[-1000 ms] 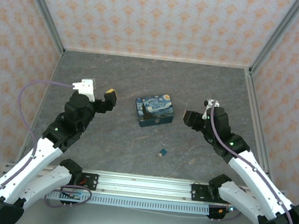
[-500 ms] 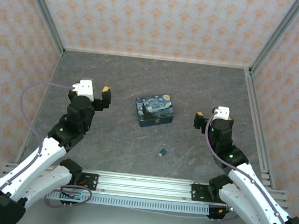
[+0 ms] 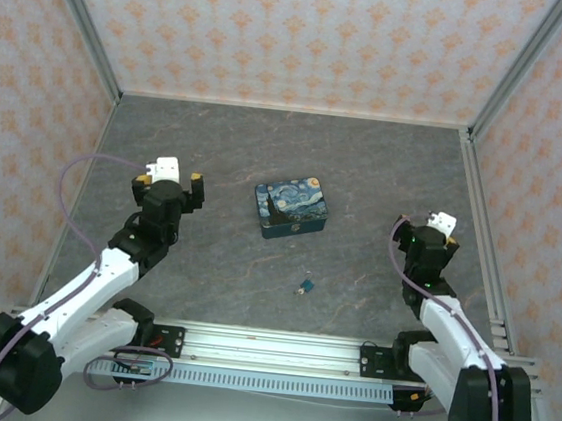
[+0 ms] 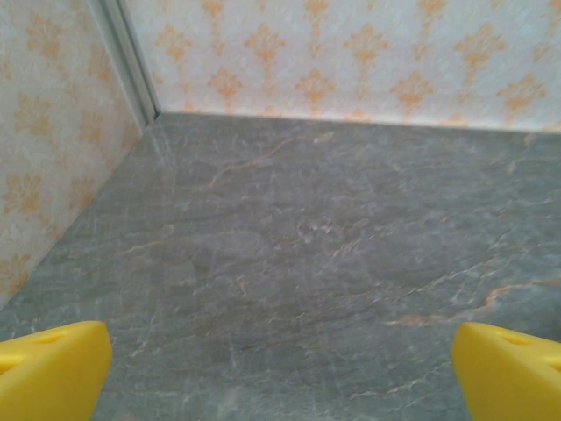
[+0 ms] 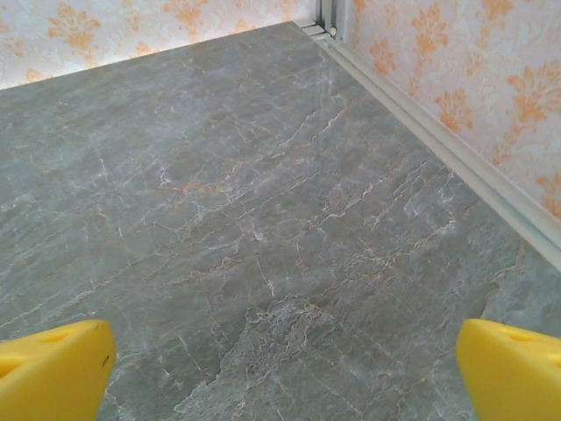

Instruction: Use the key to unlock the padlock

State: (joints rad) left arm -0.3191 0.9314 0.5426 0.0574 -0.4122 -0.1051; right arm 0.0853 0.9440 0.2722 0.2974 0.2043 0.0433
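**Position of parts.** The padlock lies flat on the desk, near the front edge and roughly midway between the two arms. It is in front of the blue printed tin and well apart from it. A pale, brass-coloured speck touches the padlock's near-left side. This may be the key, but it is too small to confirm, and whether it is inserted in the lock cannot be told.

**State of the hands.**
- The left hand hangs over the left part of the desk, jaws spread wide, nothing between them. In its wrist view the yellow fingertips sit at the frame corners with bare desk between.
- The right hand is close to the right wall, jaws likewise wide apart and empty. Its fingertips frame bare desk.
- Both hands are well apart from the padlock.

**Handling notes (judgement).**
- The padlock is probably light, rigid and smooth. It is likely to skid on the desk if pushed from one side.
- Grip it across the flat faces of the body. Leave the keyhole end and the shackle free.
- The key is thin and stiff, and smaller than a fingertip. Pinch it by the head only, squarely, or it may twist or slip out.
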